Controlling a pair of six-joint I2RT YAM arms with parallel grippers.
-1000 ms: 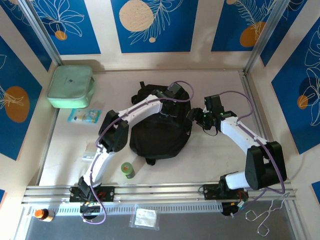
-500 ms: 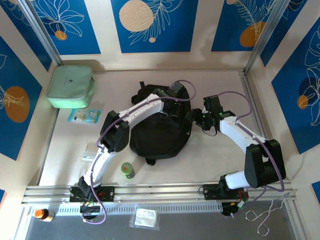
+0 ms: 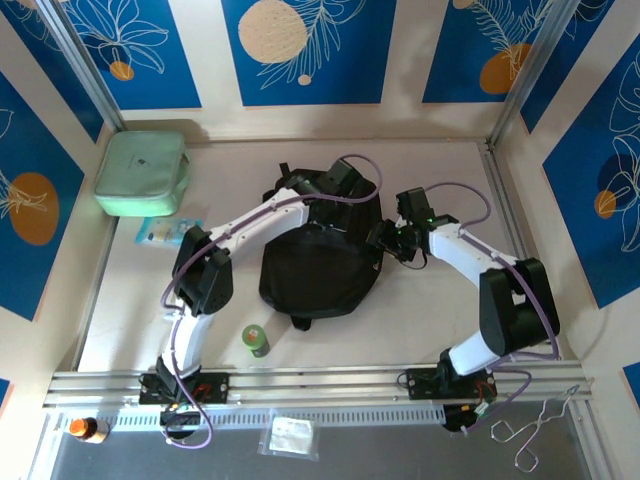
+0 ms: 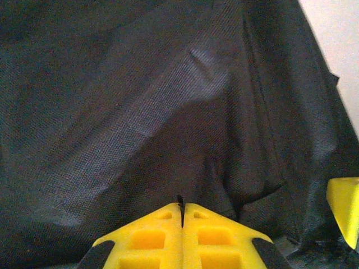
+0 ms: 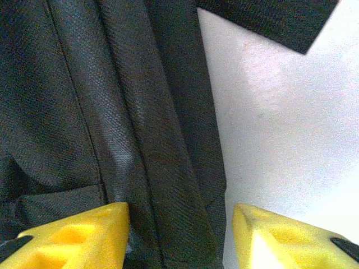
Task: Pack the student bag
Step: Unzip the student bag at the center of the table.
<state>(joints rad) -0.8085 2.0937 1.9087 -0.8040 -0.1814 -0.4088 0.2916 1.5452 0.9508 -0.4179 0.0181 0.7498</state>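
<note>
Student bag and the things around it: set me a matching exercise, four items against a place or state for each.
Items:
1. student bag
2. mint green case
3. small green cylinder
4. left gripper

Place or state:
A. far left corner of the table
B. shut, over black fabric
C. middle of the table, between the two arms
D. upright near the table's near edge, left of centre

Pairs: 1-C, 2-A, 3-D, 4-B

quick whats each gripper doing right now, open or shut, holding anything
left gripper: closed against the bag, whether it pinches fabric cannot be told
right gripper: open astride the bag's edge, holding nothing
</note>
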